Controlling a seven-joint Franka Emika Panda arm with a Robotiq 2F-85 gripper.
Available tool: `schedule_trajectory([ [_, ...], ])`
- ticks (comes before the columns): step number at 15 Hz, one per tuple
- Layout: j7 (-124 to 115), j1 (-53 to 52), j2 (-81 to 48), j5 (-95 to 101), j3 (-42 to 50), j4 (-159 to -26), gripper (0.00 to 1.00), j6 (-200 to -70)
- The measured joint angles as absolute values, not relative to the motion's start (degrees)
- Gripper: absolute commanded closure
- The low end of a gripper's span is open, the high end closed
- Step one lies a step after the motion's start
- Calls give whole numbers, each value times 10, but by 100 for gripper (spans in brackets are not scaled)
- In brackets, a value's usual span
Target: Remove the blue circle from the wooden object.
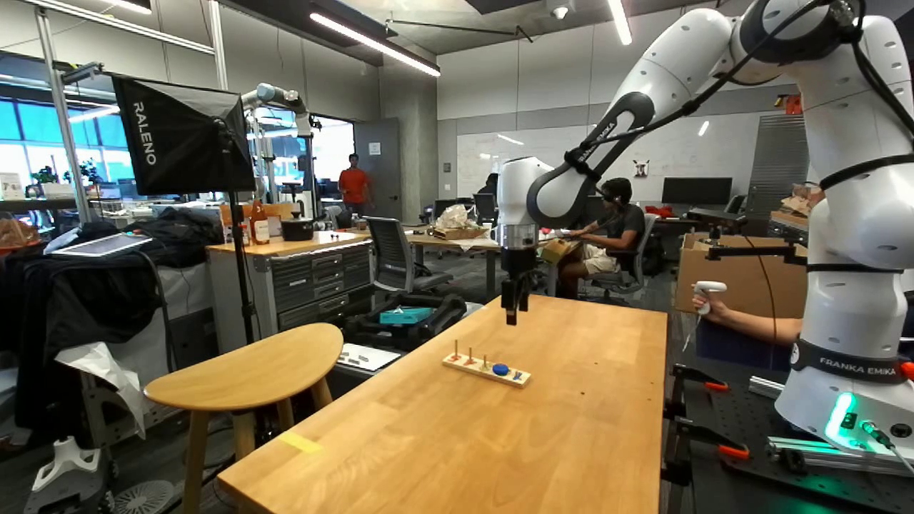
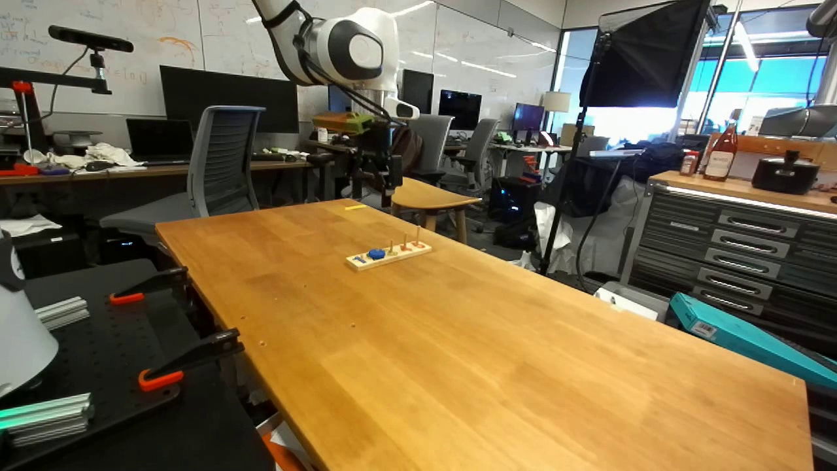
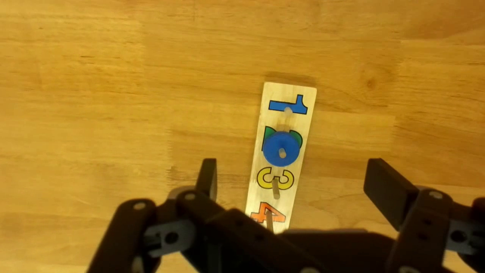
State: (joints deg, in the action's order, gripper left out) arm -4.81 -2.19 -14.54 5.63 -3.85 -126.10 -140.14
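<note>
You have one black two-fingered gripper (image 3: pixel 291 175) spread wide, raised above the single narrow pale wooden board (image 3: pixel 287 196) on the light-brown wooden table (image 2: pixel 490 340). In the wrist view, you see four wooden pegs (image 3: pixel 276 189) and four painted numerals (image 3: pixel 278 106) along it. One flat round blue disc (image 3: pixel 280 141) sits around the peg at the green 2 (image 3: pixel 297 137), partly covering that numeral.

Near the table (image 1: pixel 564 442) stand a stool (image 1: pixel 250 370) and a softbox (image 1: pixel 187 139).
</note>
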Motion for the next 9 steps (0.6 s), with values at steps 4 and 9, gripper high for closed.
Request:
schedule_trajectory([
  [4, -52, -22, -193, 56, -34, -1247, 0, -1443],
  [9, -62, -22, -245, 56, -26, -1224, 0, -1485],
])
